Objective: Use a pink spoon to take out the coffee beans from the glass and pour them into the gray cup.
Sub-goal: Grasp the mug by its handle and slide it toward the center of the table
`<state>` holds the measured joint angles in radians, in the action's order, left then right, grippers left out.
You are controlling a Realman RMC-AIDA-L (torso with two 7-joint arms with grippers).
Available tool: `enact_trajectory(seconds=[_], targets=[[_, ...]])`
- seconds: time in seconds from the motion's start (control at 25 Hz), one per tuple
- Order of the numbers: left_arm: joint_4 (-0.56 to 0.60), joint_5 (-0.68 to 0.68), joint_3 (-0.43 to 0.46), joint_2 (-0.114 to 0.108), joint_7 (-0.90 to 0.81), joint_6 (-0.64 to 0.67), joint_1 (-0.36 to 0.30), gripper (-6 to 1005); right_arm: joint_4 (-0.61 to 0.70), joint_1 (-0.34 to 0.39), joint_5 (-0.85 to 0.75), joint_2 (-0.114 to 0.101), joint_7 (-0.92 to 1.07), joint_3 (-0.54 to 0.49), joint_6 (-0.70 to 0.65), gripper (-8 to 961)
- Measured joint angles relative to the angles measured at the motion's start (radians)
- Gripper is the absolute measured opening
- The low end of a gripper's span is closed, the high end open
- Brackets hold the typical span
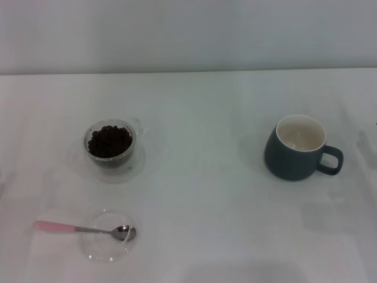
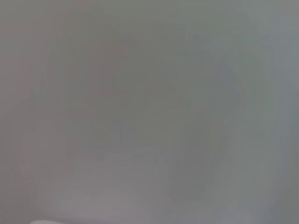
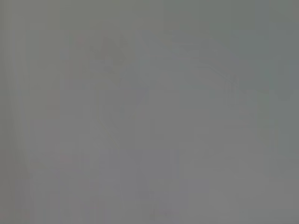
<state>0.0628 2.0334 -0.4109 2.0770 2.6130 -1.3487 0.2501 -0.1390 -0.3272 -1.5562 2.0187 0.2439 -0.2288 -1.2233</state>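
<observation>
The pink spoon [image 1: 82,229] lies at the front left, its metal bowl resting in a shallow clear glass dish [image 1: 109,237] and its pink handle pointing left over the table. The glass [image 1: 110,144] stands behind it at mid left, filled with dark coffee beans [image 1: 109,140]. The gray cup [image 1: 297,147] stands upright at the right, handle to the right, its cream inside empty. Neither gripper shows in the head view. Both wrist views show only plain grey with no object or fingers.
The white table [image 1: 200,194] ends at a pale wall along the back. A wide stretch of bare tabletop lies between the glass and the gray cup.
</observation>
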Motion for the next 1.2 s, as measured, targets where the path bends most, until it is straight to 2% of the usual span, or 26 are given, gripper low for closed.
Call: enact_trajectory(seconds=[0.52, 0.84, 0.96, 1.2], targets=[[0.01, 0.008, 0.002, -0.002, 0.004, -0.003, 0.018, 700, -0.01, 0.007, 0.001, 0.001, -0.002, -0.004, -0.023, 836], [0.023, 0.037, 0.005, -0.002, -0.001, -0.003, 0.006, 700, -0.099, 0.07, -0.005, 0.001, -0.002, 0.01, -0.161, 832], [0.021, 0.035, 0.001, -0.002, -0.001, 0.003, 0.006, 700, -0.124, 0.097, -0.006, -0.001, -0.002, 0.037, -0.198, 831], [0.014, 0.033, 0.0, -0.002, -0.002, 0.009, 0.011, 699, -0.149, 0.144, -0.001, -0.003, -0.003, 0.154, -0.202, 828]])
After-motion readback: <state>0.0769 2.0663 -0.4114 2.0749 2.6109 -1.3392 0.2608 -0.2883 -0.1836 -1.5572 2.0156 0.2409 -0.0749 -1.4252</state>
